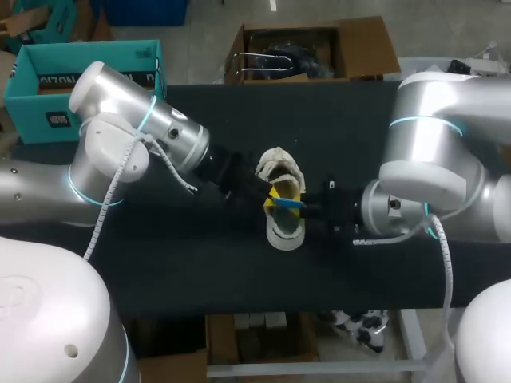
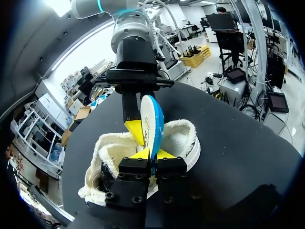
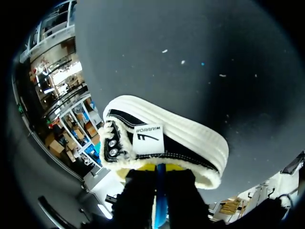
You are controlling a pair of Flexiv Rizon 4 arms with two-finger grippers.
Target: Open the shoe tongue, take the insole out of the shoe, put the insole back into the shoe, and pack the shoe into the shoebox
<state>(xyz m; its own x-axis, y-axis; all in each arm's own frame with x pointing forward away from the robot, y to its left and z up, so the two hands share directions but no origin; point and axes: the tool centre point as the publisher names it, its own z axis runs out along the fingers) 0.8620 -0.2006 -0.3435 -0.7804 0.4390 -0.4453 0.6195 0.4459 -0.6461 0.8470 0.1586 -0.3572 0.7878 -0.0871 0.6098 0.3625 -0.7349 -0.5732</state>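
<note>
Shoe (image 1: pixel 286 235) lay near the middle of the desk (image 1: pixel 200 271), about as far from the left edge as from the right, with its long axis running from the far edge to the near edge. We could not tell from above which end was the toe. The insole (image 2: pixel 151 119) was out of the shoe and held on edge just above the fleece-lined opening. Left jaws were closed narrowly on the insole's lower edge, one yellow tip on each face. Right jaws came in from the opposite side, with one yellow finger (image 2: pixel 135 131) flat against the near face. The other finger was hidden behind the insole in the left wrist view, but the right wrist view showed the blue rim running between that arm's own fingers, so we logged the right jaws as closed on it too. Seen from overhead, the insole's blue rim lay across the shoe, pointing toward the left and right edges of the desk, roughly square to the shoe's long axis. We judged removal done and re-insertion next. That move would turn on swinging the insole into line with the shoe, then feeding one end down into the opening directly below. Both arms were equally near. With two grips on one thin sheet, we noted that it might buckle.
</note>
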